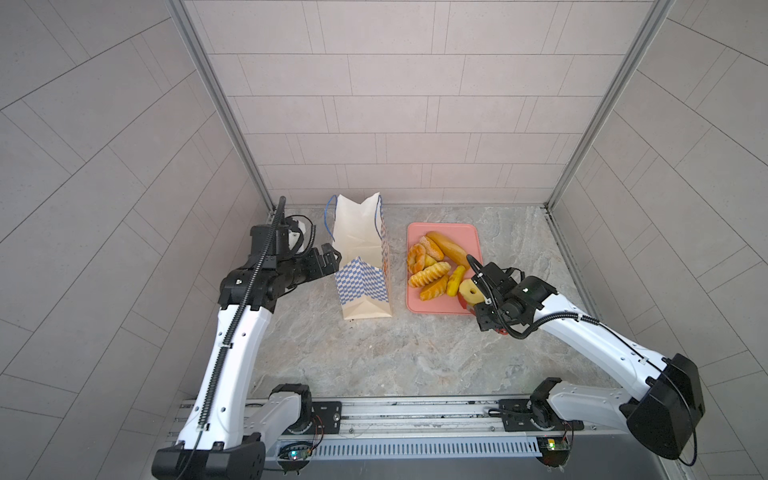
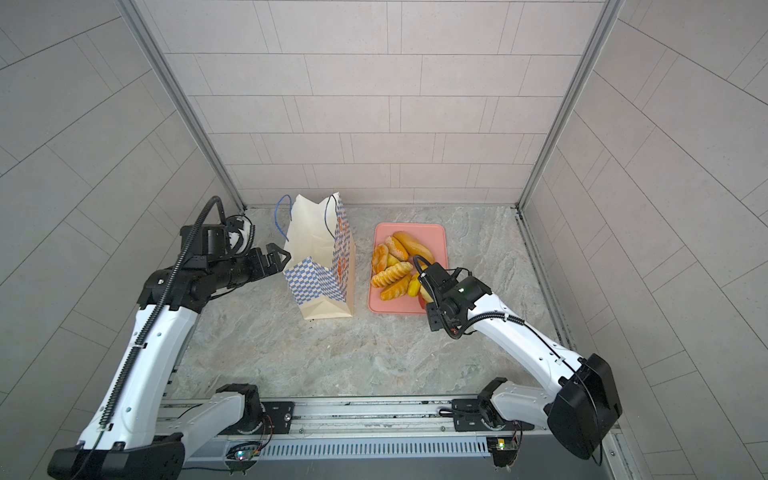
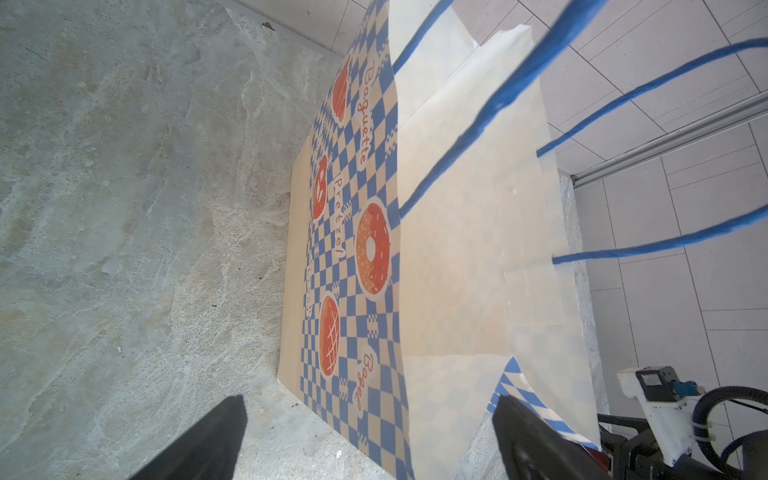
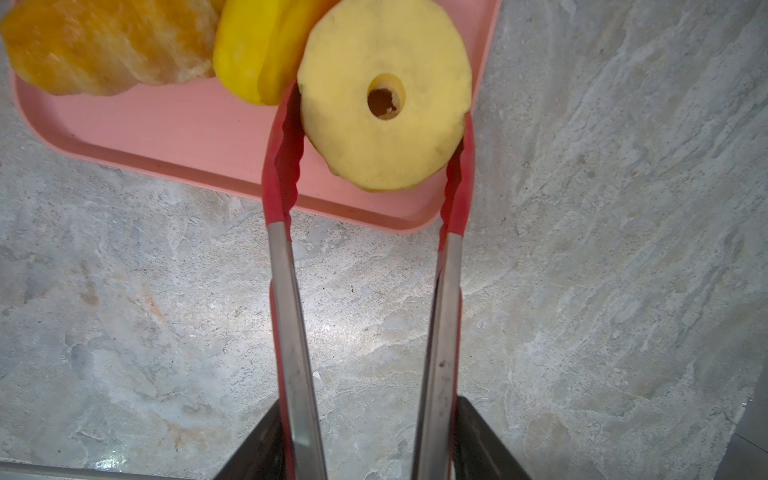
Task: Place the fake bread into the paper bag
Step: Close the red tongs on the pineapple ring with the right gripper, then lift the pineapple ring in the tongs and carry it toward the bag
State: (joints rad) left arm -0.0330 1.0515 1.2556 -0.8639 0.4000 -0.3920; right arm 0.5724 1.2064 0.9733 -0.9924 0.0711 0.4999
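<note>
The tall cream paper bag [image 1: 361, 282], printed with blue-white checks and orange pastry pictures and fitted with two blue cord handles, stands upright and open on the mottled grey stone-look surface [image 1: 374, 357]. It is just left of the flat pink plastic tray [image 1: 432, 306].

All the glossy golden fake bread [image 1: 428, 274] lies heaped on that tray:
- one smooth long loaf [image 1: 451, 248]
- one seeded bun [image 1: 432, 247]
- one twisted ring [image 1: 414, 258]
- two ribbed braided pieces
- one bright yellow lump [image 1: 456, 280]
- one pale, matte ring doughnut [image 4: 384, 124]

A further yellow bit among them is mostly hidden.

The right gripper [image 4: 368, 403], its fingers [image 4: 484, 440] cut off by the frame edge, is clenched on the one pair of red-tipped steel tongs [image 4: 282, 174]. The scalloped tips hug the doughnut's two sides at the tray's corner; whether it is lifted I cannot tell.

The left gripper [image 3: 370, 399] has its fingers [image 3: 208, 440] spread wide, released, either side of the bag's corner fold.
</note>
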